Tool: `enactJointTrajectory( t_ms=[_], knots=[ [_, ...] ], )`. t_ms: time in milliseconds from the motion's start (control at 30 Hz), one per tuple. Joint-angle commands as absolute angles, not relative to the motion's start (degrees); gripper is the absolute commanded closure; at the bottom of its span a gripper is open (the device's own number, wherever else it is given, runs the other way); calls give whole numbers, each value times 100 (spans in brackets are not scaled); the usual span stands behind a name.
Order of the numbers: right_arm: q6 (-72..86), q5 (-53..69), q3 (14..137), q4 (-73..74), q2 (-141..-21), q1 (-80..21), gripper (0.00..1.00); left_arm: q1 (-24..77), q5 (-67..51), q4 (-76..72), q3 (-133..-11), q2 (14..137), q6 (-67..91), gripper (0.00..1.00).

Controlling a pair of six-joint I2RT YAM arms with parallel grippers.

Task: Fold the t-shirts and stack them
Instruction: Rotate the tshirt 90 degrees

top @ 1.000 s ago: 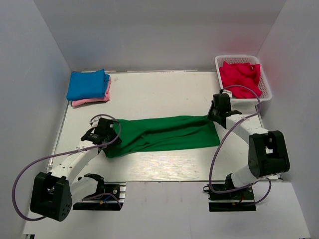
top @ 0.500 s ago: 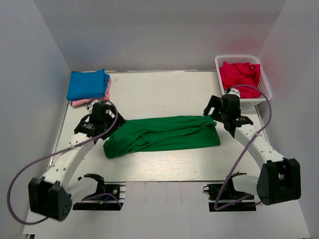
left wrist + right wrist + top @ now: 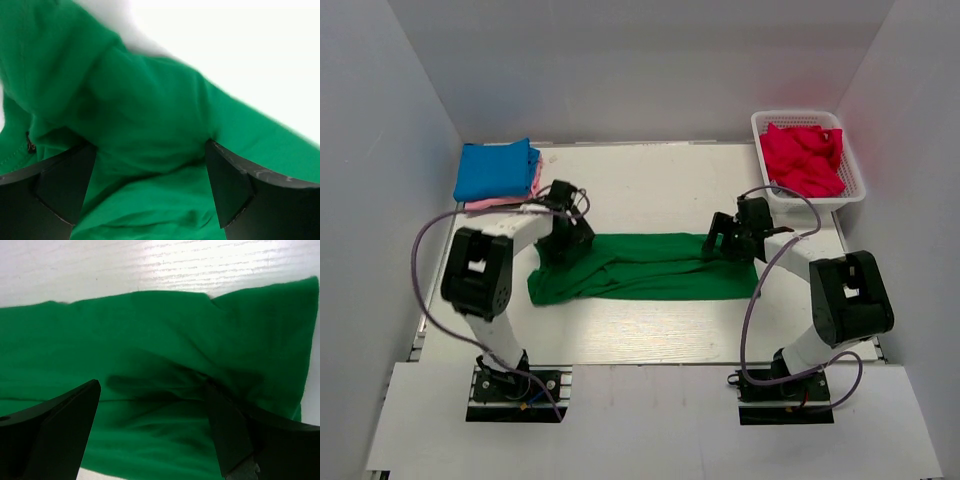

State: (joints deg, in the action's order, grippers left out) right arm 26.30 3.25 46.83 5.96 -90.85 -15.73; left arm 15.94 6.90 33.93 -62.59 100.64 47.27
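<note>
Pale grey walls (image 3: 620, 70) close the bench (image 3: 650, 335) on three sides. Its top is white, and the right wrist view shows most clearly a fine grain of lines in it. In the middle of the bench lies the dark green t-shirt (image 3: 650, 268), folded to a long band that goes from left to right and is wrinkled at its left end. At the far left corner the blue t-shirt (image 3: 495, 170) lies folded on the pink t-shirt (image 3: 492, 205), of which only an edge shows. At the far right corner stands a white lattice basket (image 3: 855, 185) with the red t-shirt (image 3: 802, 155) crumpled inside.

From above, the left gripper (image 3: 566, 245) is over the left end of the green band and the right gripper (image 3: 717, 243) over its right end, both near the far edge of the cloth. That view does not show how the fingers stand; the wrist views do. On the left wrist the two dark fingers (image 3: 60, 190) are wide apart, with thick folds of green cloth between and under them, and nothing is clamped. On the right wrist the fingers (image 3: 55, 425) are spread wide too, over smoother cloth, with a corner of the shirt at the right. Whether the tips touch the cloth, I cannot tell.
</note>
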Motion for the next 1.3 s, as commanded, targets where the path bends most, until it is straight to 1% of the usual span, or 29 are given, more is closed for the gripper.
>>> enactJointTrajectory(
  t_ms=[0, 33, 67, 100, 133, 167, 200, 233, 267, 300, 333, 367, 400, 433, 467, 533, 600, 633, 733, 767, 900, 967, 1033, 1067, 1100, 1133, 1167, 1200, 1267],
  knots=[
    [2944, 482, 4299, 870, -9026, -1573, 10, 1529, 1124, 3321, -7247, 11141, 4729, 0],
    [2997, 927, 3976, 835, -9018, -1591, 10, 1582, 1125, 3505, -7642, 11849, 4563, 0],
    [3014, 1097, 3833, 626, -8931, -1730, 10, 1582, 1125, 3594, -8534, 12222, 4501, 0],
    [3032, 1403, 3615, 607, -8877, -1801, 10, 1582, 1125, 3699, -9082, 12608, 4448, 0],
    [3084, 1424, 3456, 650, -8746, -2098, 10, 1582, 994, 3953, -9714, 13030, 4204, 0],
    [3050, 1406, 3385, 737, -8597, -2144, 10, 1582, 915, 4164, -11269, 13983, 4140, 0],
    [3015, 1441, 3314, 938, -8526, -2658, 10, 1634, 592, 4366, -12199, 14514, 4018, 0],
    [3015, 1528, 3226, 984, -8334, -2863, 10, 1635, 337, 4655, -13182, 15068, 3843, 0],
    [2971, 1790, 3165, 923, -8306, -3100, 10, 1635, 73, 4562, -14793, 15569, 3841, 0],
    [2997, 1845, 3199, 940, -8340, -3833, 10, 1635, -617, 4248, -15131, 16088, 3902, 0],
    [2927, 1889, 3304, 967, -8541, -4102, 10, 1635, -963, 3680, -15048, 16041, 3989, 0],
    [2805, 2003, 3653, 1036, -8621, -4366, 10, 1687, -1263, 2134, -14046, 15849, 4199, 0],
    [2795, 2004, 3761, 1115, -8709, -5056, 10, 1687, -1196, 1614, -13619, 15655, 4384, 0],
    [2717, 2143, 3849, 1081, -8867, -5254, 10, 1748, -1195, 1313, -13658, 15679, 4499, 0],
    [2594, 2205, 3945, 1003, -8903, -5543, 10, 1827, -1143, 1344, -14058, 15906, 4552, 0],
    [2365, 2486, 4007, 668, -8991, -5914, 10, 1889, -1466, 1284, -14885, 16555, 4840, 0],
    [2154, 2443, 4165, 764, -9070, -6265, 10, 1890, -1538, 635, -14487, 16559, 5079, 0],
    [2110, 2426, 4253, 799, -9096, -6536, 10, 1890, -1347, 572, -14197, 16498, 5141, 0],
    [2092, 2119, 4289, 712, -9123, -6732, 10, 1942, -1292, 729, -14473, 16672, 5089, 0],
    [2118, 1770, 4333, 738, -9045, -6741, 10, 1942, -1292, 825, -14476, 16673, 5002, 0],
    [2083, 1284, 4578, 888, -8763, -6803, 10, 1942, -1055, 712, -14265, 16392, 4800, 0],
    [2127, 1143, 4614, 818, -8413, -6838, 10, 1942, -1055, 765, -14501, 16252, 4799, 0],
    [2066, 1195, 4667, 590, -8070, -6855, 10, 1942, -809, 765, -14625, 16032, 4746, 0],
    [2022, 1291, 4667, 528, -7973, -6890, 10, 1942, -756, 765, -14564, 15657, 4668, 0],
    [1987, 1518, 4615, 319, -7598, -6908, 10, 1942, -660, 765, -14433, 15462, 4554, 0],
    [1960, 1634, 4510, 186, -7472, -6917, 10, 1942, -598, 765, -14432, 15286, 4474, 0],
    [1925, 1739, 4448, -233, -7349, -6943, 10, 1942, -598, 852, -14379, 14936, 4378, 0],
    [2038, 1827, 4369, -342, -6965, -6935, 10, 1942, -545, 992, -14379, 14767, 4203, 0],
    [2310, 1697, 4052, -544, -6612, -6917, 10, 1881, -641, 1107, -14196, 14398, 4044, 0]
  ],
)
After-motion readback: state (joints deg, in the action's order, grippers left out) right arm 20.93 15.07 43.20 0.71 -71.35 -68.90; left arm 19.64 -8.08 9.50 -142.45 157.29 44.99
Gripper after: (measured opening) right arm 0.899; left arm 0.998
